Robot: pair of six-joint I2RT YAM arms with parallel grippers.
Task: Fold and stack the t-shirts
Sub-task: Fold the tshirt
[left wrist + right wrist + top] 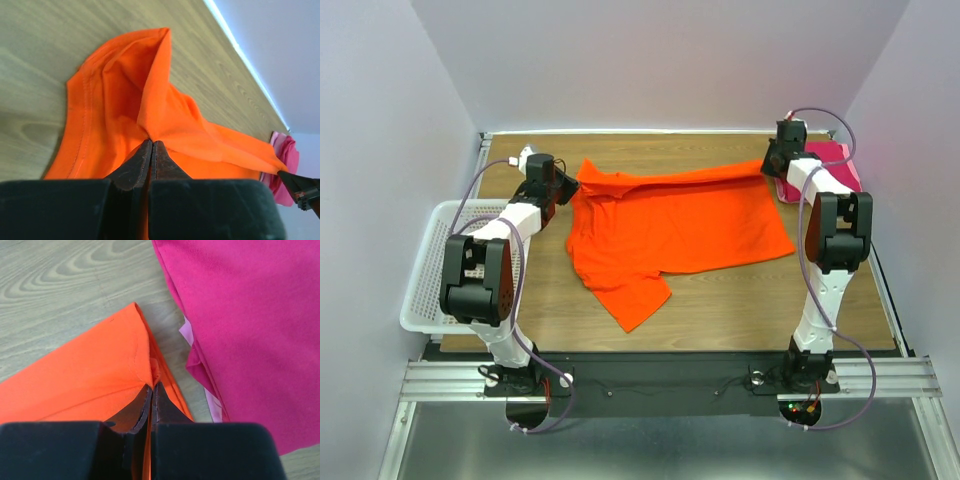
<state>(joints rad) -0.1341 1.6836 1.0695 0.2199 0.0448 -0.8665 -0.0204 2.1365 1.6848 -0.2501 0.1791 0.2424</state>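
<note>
- Left two-finger gripper (151,145): the black jaws are pressed together on a pinch of the bright orange soft cloth short-sleeved t-shirt (680,225). The grip is close to the neck opening at the shirt's left end. The cloth rises in a peaked fold to the fingertips.
- Right two-finger gripper (151,386): the jaws are clenched on a folded corner of the same orange t-shirt, at its far right end. A small bunch of cloth sits at the tips.
- The orange t-shirt lies across the middle of the table, its far edge drawn out in a line between the two grippers. The body is flat on the wood with some creases. One sleeve points toward the near edge.
- Magenta-pink soft cloth t-shirt (250,330): it lies folded at the far right corner of the table, with a paler pink edge showing along its side. It is just beside the gripped orange corner. A thin strip of wood shows between the two in the right wrist view.
- Light wooden table (740,295): it carries both shirts.
- White plastic lattice basket (425,270): it sits at the table's left edge beside the left arm, apart from both shirts.
</note>
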